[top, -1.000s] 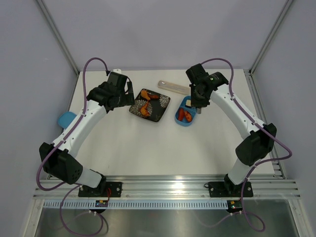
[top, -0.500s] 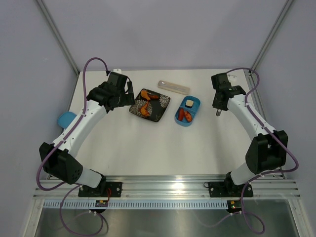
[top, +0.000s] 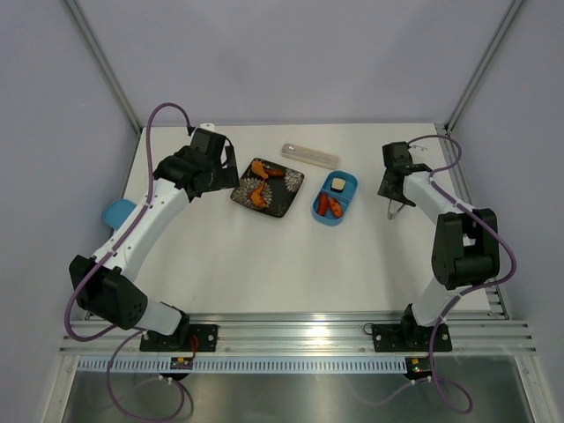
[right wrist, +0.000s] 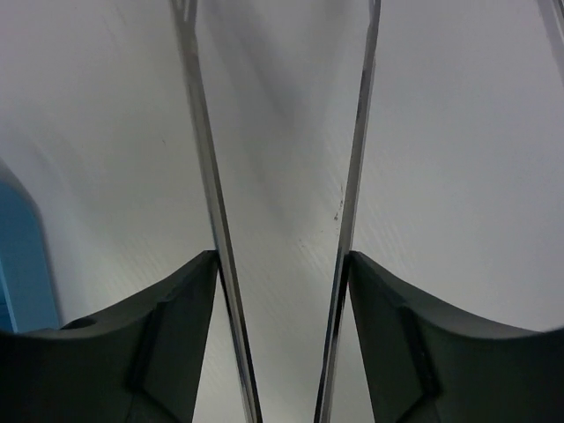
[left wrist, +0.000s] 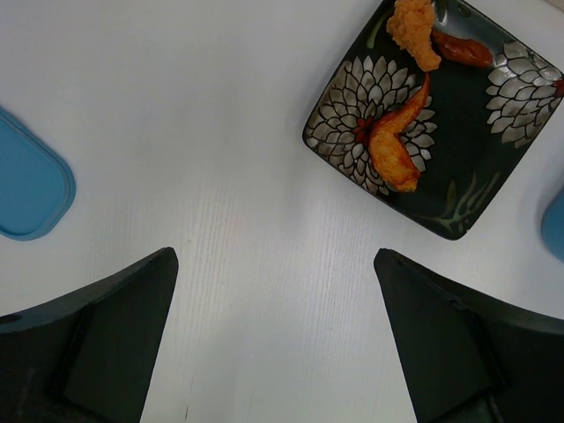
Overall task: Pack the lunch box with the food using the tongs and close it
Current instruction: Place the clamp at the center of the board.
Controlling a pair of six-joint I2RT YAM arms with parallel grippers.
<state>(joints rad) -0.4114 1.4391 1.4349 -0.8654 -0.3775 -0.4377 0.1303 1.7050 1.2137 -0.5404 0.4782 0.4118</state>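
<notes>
Tongs [right wrist: 201, 150]: loosely pinched in right claw [right wrist: 280, 260], arms sprung apart; claw opening to let them go. Left claw [left wrist: 273, 256] wide, empty.

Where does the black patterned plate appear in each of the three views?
Top external: black patterned plate, centre, left of the lunch box.
Left wrist: upper right.
Right wrist: not in it.
Shared landmark: lunch box, right edge in left wrist, left edge in right wrist.

No readable text, labels or numbers anywhere.
</notes>
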